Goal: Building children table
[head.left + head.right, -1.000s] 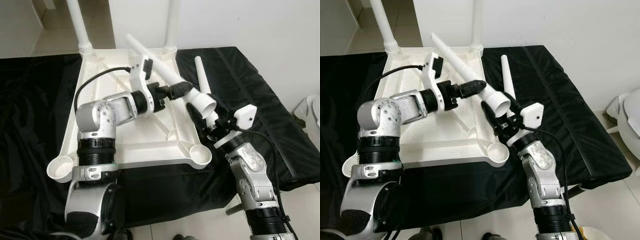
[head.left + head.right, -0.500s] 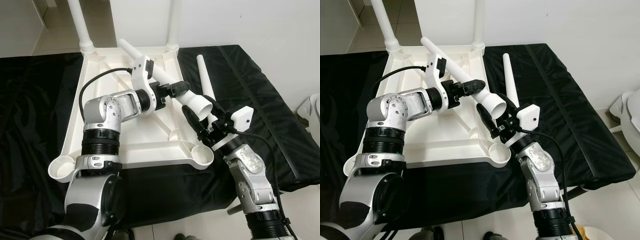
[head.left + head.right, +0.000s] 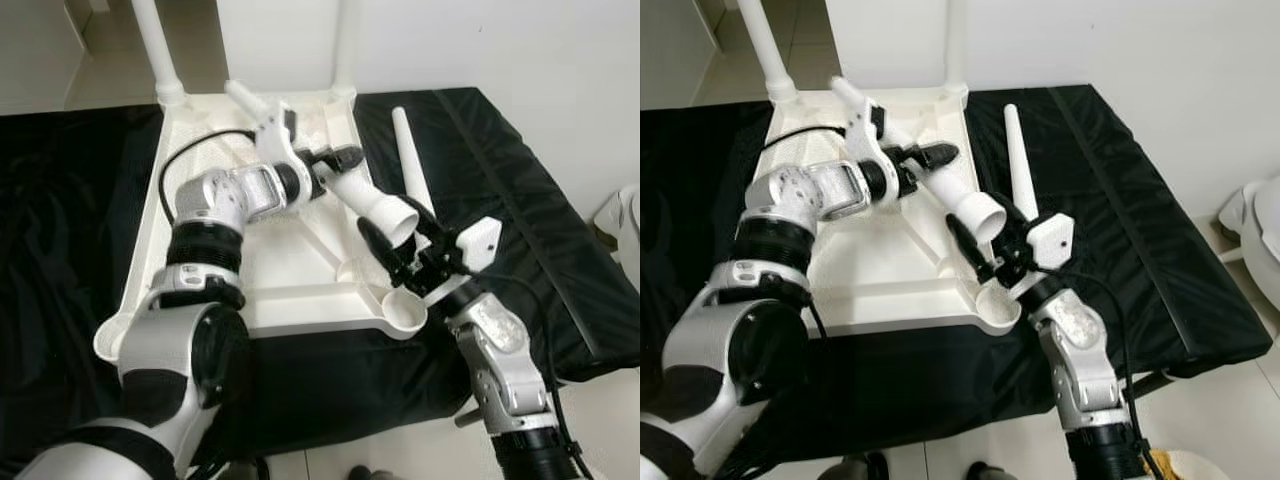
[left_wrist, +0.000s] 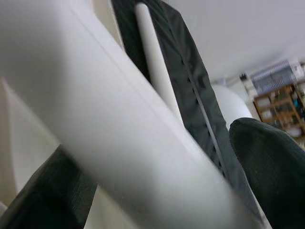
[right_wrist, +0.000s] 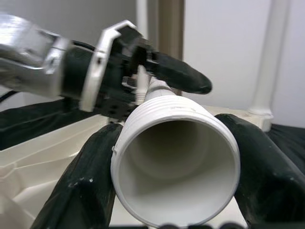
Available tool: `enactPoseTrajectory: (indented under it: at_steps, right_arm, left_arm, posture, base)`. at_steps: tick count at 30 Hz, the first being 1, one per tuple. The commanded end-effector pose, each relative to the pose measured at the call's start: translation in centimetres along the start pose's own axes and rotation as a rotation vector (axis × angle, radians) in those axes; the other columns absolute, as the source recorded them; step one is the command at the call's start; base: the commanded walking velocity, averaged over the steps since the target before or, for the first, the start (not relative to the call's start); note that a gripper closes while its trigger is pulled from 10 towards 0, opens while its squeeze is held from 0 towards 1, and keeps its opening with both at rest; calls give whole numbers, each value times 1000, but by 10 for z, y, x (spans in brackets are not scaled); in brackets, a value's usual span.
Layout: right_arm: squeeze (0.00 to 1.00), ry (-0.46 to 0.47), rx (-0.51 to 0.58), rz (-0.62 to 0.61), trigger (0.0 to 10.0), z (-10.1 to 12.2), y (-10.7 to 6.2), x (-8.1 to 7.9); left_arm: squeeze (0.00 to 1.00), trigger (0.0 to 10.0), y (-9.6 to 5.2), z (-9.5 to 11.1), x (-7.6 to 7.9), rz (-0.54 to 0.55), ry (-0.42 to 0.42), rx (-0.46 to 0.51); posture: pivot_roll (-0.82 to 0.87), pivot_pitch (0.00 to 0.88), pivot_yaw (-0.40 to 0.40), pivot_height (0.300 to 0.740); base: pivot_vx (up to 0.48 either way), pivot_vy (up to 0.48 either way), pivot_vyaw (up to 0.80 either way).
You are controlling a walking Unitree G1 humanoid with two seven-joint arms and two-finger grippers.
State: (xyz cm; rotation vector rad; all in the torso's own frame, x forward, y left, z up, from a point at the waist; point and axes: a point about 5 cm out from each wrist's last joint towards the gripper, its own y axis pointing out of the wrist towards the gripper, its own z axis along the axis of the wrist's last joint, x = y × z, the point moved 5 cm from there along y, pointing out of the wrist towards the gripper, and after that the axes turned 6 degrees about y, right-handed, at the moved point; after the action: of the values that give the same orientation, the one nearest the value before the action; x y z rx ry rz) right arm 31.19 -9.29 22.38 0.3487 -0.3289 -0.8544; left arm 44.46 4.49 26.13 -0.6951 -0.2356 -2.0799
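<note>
An upturned white table top (image 3: 260, 290) lies on a black cloth, with two white legs (image 3: 155, 50) standing in its far corners. A loose white leg (image 3: 350, 185) slants above the top. My left gripper (image 3: 335, 165) is open around its middle, and its dark fingers (image 4: 52, 191) stand on both sides of the leg (image 4: 119, 133). My right gripper (image 3: 400, 237) is shut on the wide threaded end, just above the empty front-right socket (image 3: 405, 312). In the right wrist view the leg's open end (image 5: 176, 143) sits between my fingers (image 5: 90, 186). Another loose leg (image 3: 408, 160) lies on the cloth.
The black cloth (image 3: 500, 180) covers the surface around the table top. A second empty socket (image 3: 115, 340) is at the front-left corner. A white fixture (image 3: 625, 215) stands at the far right, past the cloth's edge. Pale floor shows below.
The loose leg has moved left and lower. Its wide end now hangs closer to the front-right socket. My left arm has reached farther over the table top.
</note>
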Motion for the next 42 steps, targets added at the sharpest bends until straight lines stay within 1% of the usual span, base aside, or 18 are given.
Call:
enactPoseTrajectory:
  at_steps: [1,4,6,8,14,19,20,21,22,24,25,26,34,38,39,40,41,42]
  right_arm:
    - [0,-7,-9,59,10000,-2,-1,-11]
    - [0,-11,-12,74,10000,-2,-2,-14]
    - [0,-13,-15,90,10000,-3,-3,-18]
    - [0,-13,-15,90,10000,-3,-3,-18]
    - [0,-18,-28,90,10000,-4,-7,-20]
    - [0,-21,-32,94,10000,-5,-9,-20]
    - [0,-22,-33,99,10000,-5,-9,-21]
    - [0,-22,-35,103,10000,-5,-9,-21]
    - [0,-20,-38,107,10000,-5,-10,-22]
    - [0,-12,-45,109,10000,-6,-11,-21]
    - [161,-10,-46,110,10000,-6,-12,-21]
    - [1000,-1,-48,113,10000,-7,-12,-21]
    - [1000,28,-53,106,10000,-7,-13,-18]
    - [1000,63,-50,94,10000,-6,-12,-16]
    - [1000,92,-54,78,10000,-6,-12,-13]
    - [859,99,-57,73,10000,-6,-12,-12]
    - [859,99,-57,73,10000,-6,-12,-12]
    - [0,105,-62,69,10000,-6,-12,-10]
  left_arm:
    - [0,10000,1,6,1,0,-17,27]
    - [0,10000,2,9,-4,29,-36,38]
    - [0,10000,1,18,-13,70,-58,69]
    - [0,10000,1,18,-13,70,-58,69]
    - [0,10000,-6,35,-28,127,-63,121]
    - [0,10000,-9,40,-36,151,-91,142]
    - [0,7569,-11,43,-38,152,-122,162]
    - [0,7569,-11,46,-39,153,-145,177]
    - [0,0,-13,51,-41,155,-164,200]
    - [0,0,-15,58,-41,159,-180,230]
    - [0,0,-16,60,-41,158,-183,236]
    - [0,0,-16,61,-41,157,-183,238]
    - [0,0,-14,62,-37,137,-178,239]
    - [0,0,-14,60,-37,131,-173,234]
    - [0,0,-14,60,-35,110,-175,237]
    - [0,0,-14,61,-34,102,-187,240]
    - [0,0,-14,61,-34,102,-187,240]
    - [0,0,-14,63,-33,95,-196,246]
  posture:
    - [-47,142,44,740]
    - [-46,142,45,740]
    - [-48,143,48,740]
    - [-48,143,48,740]
    - [-48,147,52,740]
    - [-44,150,50,740]
    - [-42,151,48,740]
    - [-42,151,48,740]
    - [-43,152,48,740]
    - [-42,152,47,740]
    - [-43,153,46,740]
    - [-43,153,46,740]
    - [-42,153,45,740]
    - [-43,154,42,740]
    - [-42,153,39,740]
    - [-42,152,37,740]
    - [-42,152,37,740]
    - [-40,150,33,740]
  base:
    - [0,0,0]
    - [0,0,0]
    - [0,0,0]
    - [0,0,0]
    - [0,0,0]
    - [0,0,0]
    - [0,0,0]
    - [0,0,0]
    - [0,0,0]
    - [0,0,0]
    - [0,0,0]
    - [0,0,0]
    - [0,0,0]
    - [0,0,0]
    - [0,0,0]
    - [0,0,0]
    - [0,0,0]
    - [0,0,0]
